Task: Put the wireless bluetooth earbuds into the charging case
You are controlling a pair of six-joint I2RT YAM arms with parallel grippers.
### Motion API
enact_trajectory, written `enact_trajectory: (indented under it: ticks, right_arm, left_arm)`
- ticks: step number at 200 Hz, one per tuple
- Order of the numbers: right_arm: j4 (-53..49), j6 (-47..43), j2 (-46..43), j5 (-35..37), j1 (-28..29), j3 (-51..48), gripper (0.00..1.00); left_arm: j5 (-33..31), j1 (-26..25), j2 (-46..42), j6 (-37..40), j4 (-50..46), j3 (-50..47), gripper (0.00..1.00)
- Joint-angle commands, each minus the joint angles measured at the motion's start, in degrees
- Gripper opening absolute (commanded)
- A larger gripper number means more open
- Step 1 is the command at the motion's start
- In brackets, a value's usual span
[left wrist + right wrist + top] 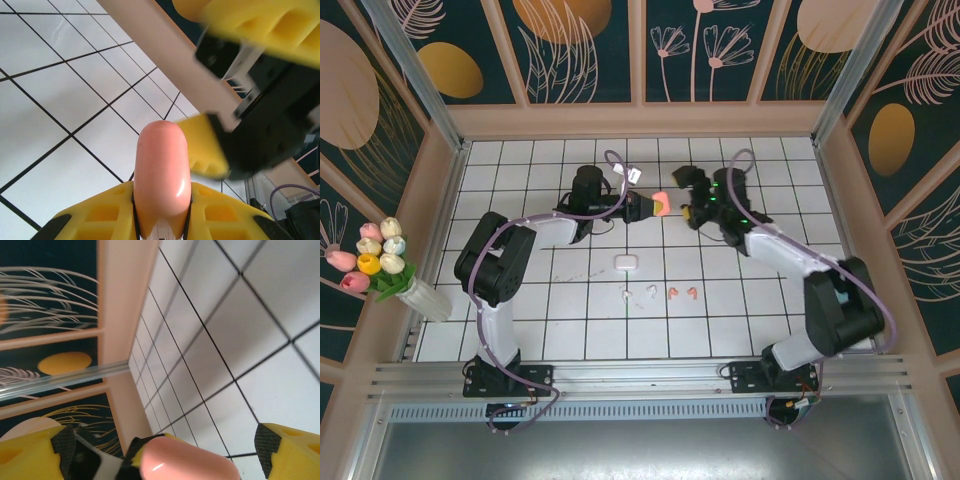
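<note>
White-tiled table (520,300), flower-patterned walls: salmon-pink charging case (661,206) held in the air between the two grippers.

Left gripper (650,206) is clamped on the salmon-pink charging case, a smooth, glossy shell with a rounded end. On the left wrist view the case stands between the yellow fingers (95,215), its end projecting past their tips. Right gripper (687,210) faces it with jaws spread wide and grips nothing. On the right wrist view its fingers (292,450) stand one on either side of the case; whether the nearer one touches it cannot be told. Nearer the arm bases, a white charging case (625,262) lies on the table. Just beyond it sits a row of four tiny stemmed pieces: two white earbuds (626,295) on the left and two salmon-pink earbuds (672,293) on the right, all well apart from both grippers.
</note>
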Motion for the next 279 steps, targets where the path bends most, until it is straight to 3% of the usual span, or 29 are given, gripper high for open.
enact_trajectory:
  ticks: [1, 29, 57, 108, 182, 279]
  right_arm:
    - [1.22, -17.09, -7.47, -5.24, -5.0, -3.03, 0.94]
    - [-1.82, -38.9, -11.18, -12.06, -6.54, -4.48, 0.93]
    - [-0.3, -46.74, -11.47, -18.55, -6.44, -7.55, 0.91]
    - [3.09, -47.94, -9.52, -21.64, -5.03, -9.06, 0.88]
    - [3.62, -47.94, -2.22, -19.0, -2.08, -5.18, 0.85]
    - [4.98, -46.02, 2.95, -16.11, -7.5, -6.88, 0.78]
  left_arm:
    - [3.41, -0.21, -0.7, 2.96, -2.94, 2.64, 0.09]
    - [6.07, -0.19, -0.38, 4.62, -7.05, 5.24, 0.08]
    - [7.46, -0.18, -0.47, 5.35, -9.5, 6.96, 0.08]
    - [7.82, -0.22, -0.76, 6.62, -12.0, 7.29, 0.08]
    - [8.77, -0.22, -0.72, 6.86, -12.17, 7.5, 0.08]
    - [10.11, -0.17, -4.2, 7.65, -12.62, 6.18, 0.07]
